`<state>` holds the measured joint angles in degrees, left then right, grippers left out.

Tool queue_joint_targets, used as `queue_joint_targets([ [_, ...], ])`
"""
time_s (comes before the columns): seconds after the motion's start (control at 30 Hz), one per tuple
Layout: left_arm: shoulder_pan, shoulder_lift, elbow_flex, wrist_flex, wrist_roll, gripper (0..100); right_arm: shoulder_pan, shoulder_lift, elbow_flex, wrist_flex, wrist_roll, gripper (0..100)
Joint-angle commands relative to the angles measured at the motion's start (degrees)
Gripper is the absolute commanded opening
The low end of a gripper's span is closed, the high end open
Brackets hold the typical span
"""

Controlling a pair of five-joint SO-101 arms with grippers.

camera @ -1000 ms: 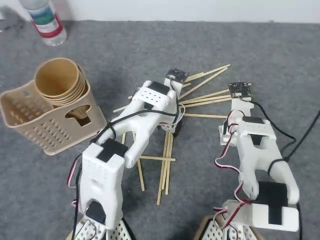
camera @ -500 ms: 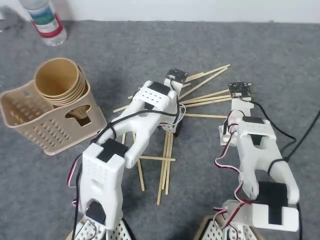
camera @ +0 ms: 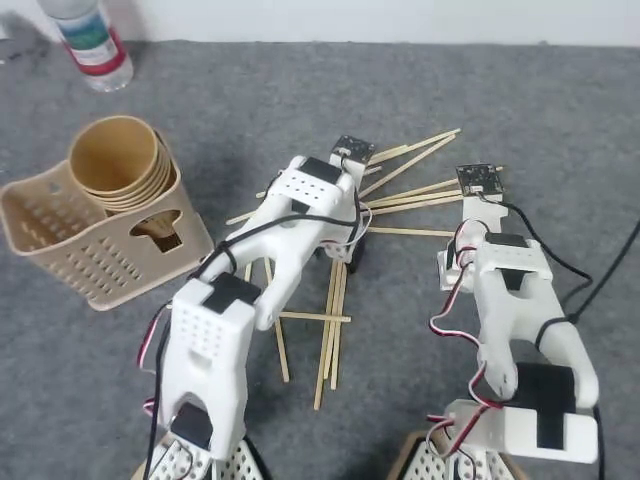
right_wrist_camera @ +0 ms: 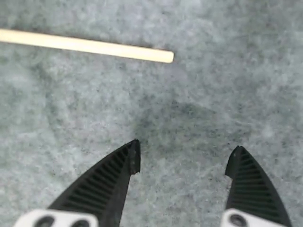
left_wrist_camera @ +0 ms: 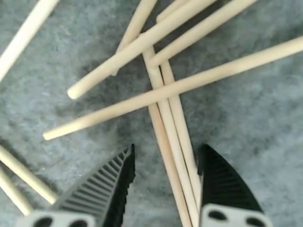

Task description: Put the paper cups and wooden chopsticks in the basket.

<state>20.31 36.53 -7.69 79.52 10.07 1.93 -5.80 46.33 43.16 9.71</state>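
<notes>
Over the wooden chopsticks, the left gripper has its fingers spread astride several; the right gripper fingers gape above grey tabletop.

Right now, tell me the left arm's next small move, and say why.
Probably lower the left gripper slightly and close its fingers. They stand open on either side of a bundle of wooden chopsticks lying on the grey mat, so the bundle looks lined up for a grasp. Other chopsticks lie across it farther ahead and may drag along.
</notes>
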Motion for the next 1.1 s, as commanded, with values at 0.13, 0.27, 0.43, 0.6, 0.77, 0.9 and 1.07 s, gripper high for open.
queue_joint_targets([
  [0.13,-0.2,12.7,-16.7,11.8,0.3,10,0.3,-2.7,-0.1,-1.1,-0.6,29.9],
  [0.27,-0.1,15.2,-22.2,13.6,0.3,1,0.3,-2.7,-0.1,-1.1,-0.6,29.9],
  [0.43,0.0,15.5,-22.4,13.6,0.3,2,0.3,-2.7,-0.1,-1.1,-0.5,29.9],
  [0.6,0.0,14.7,-24.3,16.9,0.3,2,-0.9,-2.6,-0.1,-1.1,-0.4,29.9],
  [0.77,0.0,10.9,-25.8,18.8,0.3,2,-1.2,-2.5,-0.2,-1.1,-0.4,29.9],
  [0.9,0.0,8.7,-26.0,19.7,0.2,2,-1.2,-2.4,-0.2,-1.1,-0.4,29.9],
  [1.07,0.0,6.0,-26.1,20.9,-2.3,2,-1.2,-2.4,-0.2,-1.1,-0.4,29.9],
])
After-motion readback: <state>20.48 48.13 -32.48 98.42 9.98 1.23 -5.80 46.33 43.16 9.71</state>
